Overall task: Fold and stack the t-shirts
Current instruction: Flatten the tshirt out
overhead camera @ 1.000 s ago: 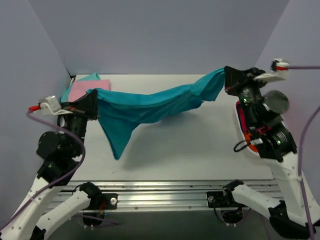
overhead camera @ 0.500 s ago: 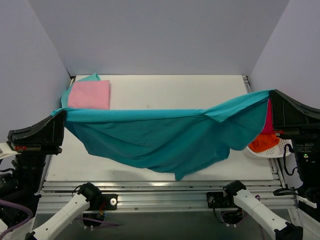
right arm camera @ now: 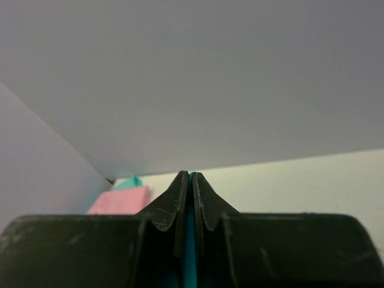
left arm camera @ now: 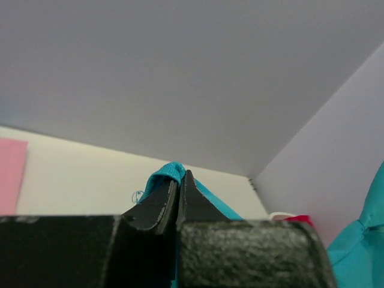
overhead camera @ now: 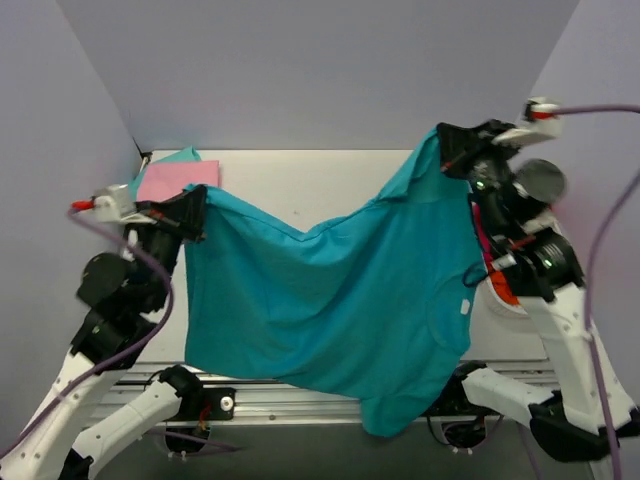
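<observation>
The arms have swung back from that wide stretch. The left hand (overhead camera: 192,211) and right hand (overhead camera: 447,150) each stay pinched on a top corner of the teal t-shirt (overhead camera: 340,300), which now hangs spread above the worktop (overhead camera: 320,180), ready for laying flat, I'd say.

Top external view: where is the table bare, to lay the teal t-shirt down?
Bare table shows only along the far edge, between the pink t-shirt and the right hand. The hanging teal t-shirt hides the middle and near part; the right side is crowded by the right arm.
</observation>
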You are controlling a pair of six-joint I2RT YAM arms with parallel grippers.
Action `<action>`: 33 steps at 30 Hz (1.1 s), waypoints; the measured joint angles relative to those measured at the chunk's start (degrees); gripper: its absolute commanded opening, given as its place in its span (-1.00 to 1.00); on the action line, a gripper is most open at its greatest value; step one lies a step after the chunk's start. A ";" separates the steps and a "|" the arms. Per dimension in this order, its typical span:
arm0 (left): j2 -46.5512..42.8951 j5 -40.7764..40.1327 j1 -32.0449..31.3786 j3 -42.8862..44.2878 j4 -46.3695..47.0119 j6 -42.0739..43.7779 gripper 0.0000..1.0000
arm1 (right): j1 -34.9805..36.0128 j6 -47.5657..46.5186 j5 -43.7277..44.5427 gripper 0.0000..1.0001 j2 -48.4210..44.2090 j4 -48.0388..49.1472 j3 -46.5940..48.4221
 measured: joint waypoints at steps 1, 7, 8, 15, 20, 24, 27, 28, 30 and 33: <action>2.32 -1.14 0.28 -1.42 0.87 -0.42 -0.95 | 0.00 -0.09 0.98 -1.00 2.71 0.68 -1.27; 18.29 -1.55 9.40 -10.05 8.26 -7.41 -0.95 | -0.81 -0.42 4.57 -1.00 21.31 3.74 -6.49; 21.38 -1.20 11.78 -11.72 9.75 -9.01 -0.95 | -1.14 -0.46 4.92 -1.00 24.30 4.68 -6.80; 54.23 3.08 22.45 -8.39 22.99 -16.31 -0.95 | -5.05 -0.44 5.70 -1.00 49.11 12.44 -0.55; 80.81 11.82 27.54 9.16 28.02 -20.09 -0.89 | -8.07 0.44 3.91 -1.00 72.37 15.91 15.54; 94.38 16.90 30.45 21.55 29.49 -22.88 -0.35 | -9.73 1.77 3.69 -0.82 86.36 17.38 27.17; 99.76 21.14 32.09 29.14 32.48 -25.83 0.89 | -10.82 3.91 3.96 0.54 91.71 21.97 31.87; 101.15 22.18 32.72 31.30 33.35 -26.73 0.88 | -11.04 4.66 4.31 0.93 91.97 23.26 32.33; 103.43 24.65 34.25 34.84 35.91 -29.73 0.88 | -11.58 5.16 4.98 1.00 91.76 26.62 31.80; 105.72 27.82 37.22 36.72 40.30 -33.55 0.88 | -12.00 5.55 6.60 1.00 89.00 34.25 25.40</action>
